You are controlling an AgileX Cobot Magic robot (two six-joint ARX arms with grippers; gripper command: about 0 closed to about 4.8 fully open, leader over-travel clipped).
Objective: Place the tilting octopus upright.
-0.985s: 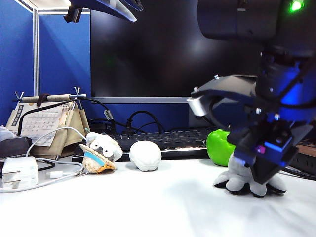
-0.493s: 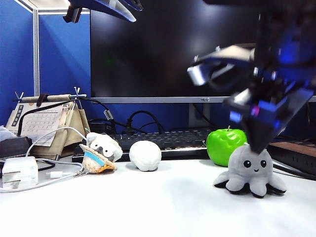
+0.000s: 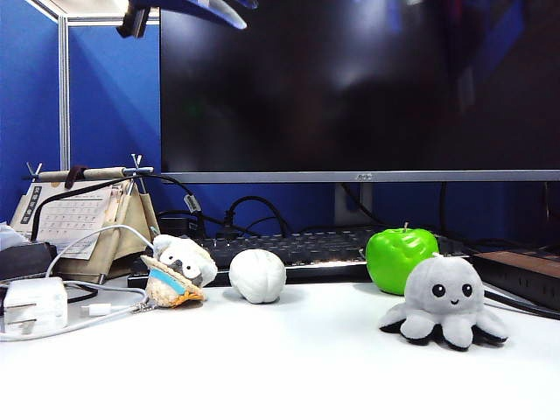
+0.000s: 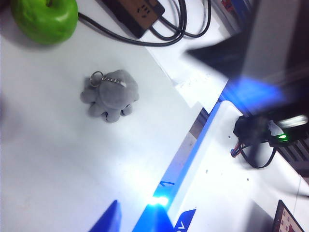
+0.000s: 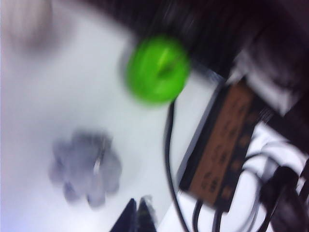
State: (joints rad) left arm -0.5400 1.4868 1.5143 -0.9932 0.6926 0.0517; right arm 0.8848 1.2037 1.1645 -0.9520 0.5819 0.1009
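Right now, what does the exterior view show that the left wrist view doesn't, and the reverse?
Only the exterior view shows the octopus's face, upright on its tentacles, plus the keyboard, white ball and straw-hatted plush. Only the left wrist view shows the octopus's keyring and the table's edge. Both share the octopus and green apple. The left gripper hangs open, far above; the right gripper is shut.

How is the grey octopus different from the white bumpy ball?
The octopus is grey with black eyes and a smile; the white ball is plain and wrinkly, with no face. The octopus has stubby tentacles spread on the table; the ball is round with none. The octopus sits beside the green apple; the ball lies beside the little hat-wearing plush. Both rest on the white table, untouched.
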